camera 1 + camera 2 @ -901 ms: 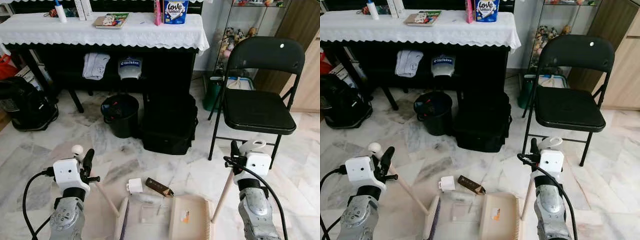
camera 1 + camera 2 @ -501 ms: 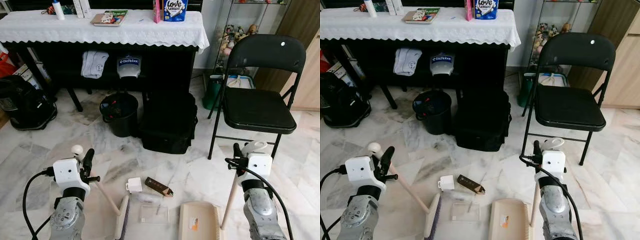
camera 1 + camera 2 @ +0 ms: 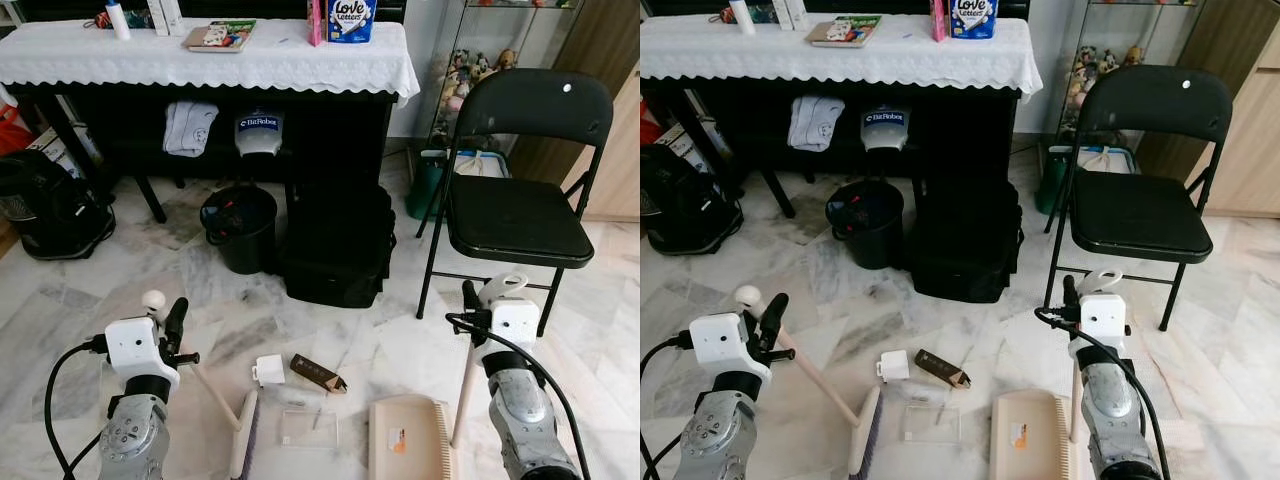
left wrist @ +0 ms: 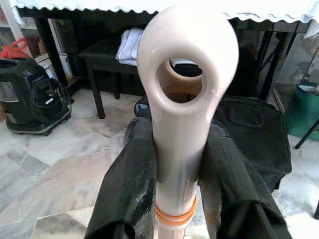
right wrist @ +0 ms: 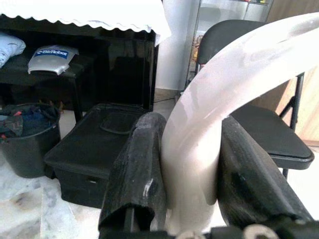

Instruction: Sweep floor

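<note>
Your left gripper [image 4: 177, 169] is clamped on the broom [image 3: 205, 392] handle | your right gripper [image 5: 192, 169] is clamped on the dustpan [image 3: 408, 439] handle | litter on the floor [image 3: 60, 310] between them: white box [image 3: 268, 370], brown wrapper [image 3: 317, 373], clear packet [image 3: 307, 428]

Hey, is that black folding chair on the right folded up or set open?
Set open. The folding chair stands on its legs on the marble floor, its seat level and its backrest upright.

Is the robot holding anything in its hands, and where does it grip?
Yes. The left hand is shut on the broom near its handle's looped top end. The right hand is shut on the dustpan at the top of its long upright handle.
</note>
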`<state>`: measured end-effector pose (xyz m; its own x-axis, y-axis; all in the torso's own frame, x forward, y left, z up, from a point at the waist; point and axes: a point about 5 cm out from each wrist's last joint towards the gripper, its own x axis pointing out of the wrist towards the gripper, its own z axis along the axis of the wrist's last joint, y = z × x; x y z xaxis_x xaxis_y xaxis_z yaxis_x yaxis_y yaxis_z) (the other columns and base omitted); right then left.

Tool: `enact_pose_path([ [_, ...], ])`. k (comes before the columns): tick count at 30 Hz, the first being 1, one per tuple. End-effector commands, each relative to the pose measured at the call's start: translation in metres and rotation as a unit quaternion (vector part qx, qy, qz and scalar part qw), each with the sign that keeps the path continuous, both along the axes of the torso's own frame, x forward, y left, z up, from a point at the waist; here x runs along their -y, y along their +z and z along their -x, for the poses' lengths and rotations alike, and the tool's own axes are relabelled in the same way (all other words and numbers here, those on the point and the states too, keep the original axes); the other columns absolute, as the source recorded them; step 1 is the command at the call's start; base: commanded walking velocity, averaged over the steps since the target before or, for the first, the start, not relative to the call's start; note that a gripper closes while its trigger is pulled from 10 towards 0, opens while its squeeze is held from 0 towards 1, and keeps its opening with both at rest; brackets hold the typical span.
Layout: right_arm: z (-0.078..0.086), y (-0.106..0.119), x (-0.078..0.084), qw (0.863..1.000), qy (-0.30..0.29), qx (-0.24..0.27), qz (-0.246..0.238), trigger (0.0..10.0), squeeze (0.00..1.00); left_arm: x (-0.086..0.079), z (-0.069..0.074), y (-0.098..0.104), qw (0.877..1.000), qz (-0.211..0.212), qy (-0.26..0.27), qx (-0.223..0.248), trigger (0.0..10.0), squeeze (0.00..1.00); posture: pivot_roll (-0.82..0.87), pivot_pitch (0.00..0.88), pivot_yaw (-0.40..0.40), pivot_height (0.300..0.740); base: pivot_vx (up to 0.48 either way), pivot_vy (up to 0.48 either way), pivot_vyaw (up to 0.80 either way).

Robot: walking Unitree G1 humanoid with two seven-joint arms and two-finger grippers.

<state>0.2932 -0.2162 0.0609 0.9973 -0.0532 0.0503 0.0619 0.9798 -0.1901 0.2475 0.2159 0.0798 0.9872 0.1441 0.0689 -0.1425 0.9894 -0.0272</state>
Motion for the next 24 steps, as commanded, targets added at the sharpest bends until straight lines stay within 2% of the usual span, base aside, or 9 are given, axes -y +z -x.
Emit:
enact_pose_path([
  [1, -0.004, 0.005, -0.003, 1.000, 0.008, 0.014, -0.004, 10.0, 0.00, -0.003, 0.001, 0.003, 1.000, -0.007, 0.006, 0.005, 10.0, 0.00, -0.03, 0.106, 0.038, 0.740, 0.000, 0.000, 0.00],
  [8, -0.017, 0.007, -0.016, 0.999, 0.029, 0.013, -0.010, 10.0, 0.00, -0.005, 0.004, 0.004, 1.000, -0.005, 0.014, 0.008, 10.0, 0.00, -0.01, 0.109, 0.035, 0.740, 0.000, 0.000, 0.00],
  [18, -0.018, 0.000, -0.022, 0.999, 0.035, -0.001, -0.009, 10.0, 0.00, -0.004, 0.004, 0.004, 1.000, -0.001, 0.016, 0.011, 10.0, 0.00, 0.00, 0.116, 0.033, 0.740, 0.000, 0.000, 0.00],
  [24, -0.012, -0.009, -0.020, 0.999, 0.036, -0.016, -0.001, 10.0, 0.00, -0.005, 0.007, 0.001, 1.000, 0.004, 0.019, 0.007, 10.0, 0.00, 0.00, 0.119, 0.029, 0.740, 0.000, 0.000, 0.00],
])
